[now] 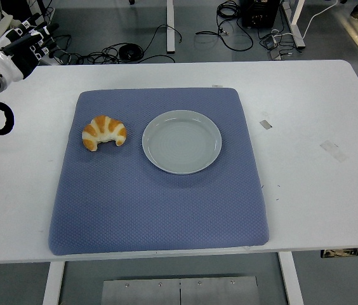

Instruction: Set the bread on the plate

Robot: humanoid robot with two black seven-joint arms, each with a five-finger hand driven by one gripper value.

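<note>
Grey lab floor behind, cables looped across it and desk legs at the top edge. White tabletop fills most of the view, with a few bits of tape on its right half.

Blue mat lies centred on the tabletop, roughly square. On it, right of centre, the plate: pale grey, round, nothing on it. Left of the plate, with a clear gap of mat between, the bread, a croissant, striped brown and cream. Its long axis runs roughly left to right, both tips curling down toward my near edge.

My left robot hand is raised at the far left corner, above and beyond the tabletop's edge. Fingers look spread open, gripping nothing. My right arm is not in view.

Key relation: the bread lies right of and nearer to me than my left robot hand, well apart from it. The left is the only hand available, and the bread sits on its side of the plate. Judgement: reach not yet begun; the move is down and inward to the bread, then a short carry right onto the plate.
</note>
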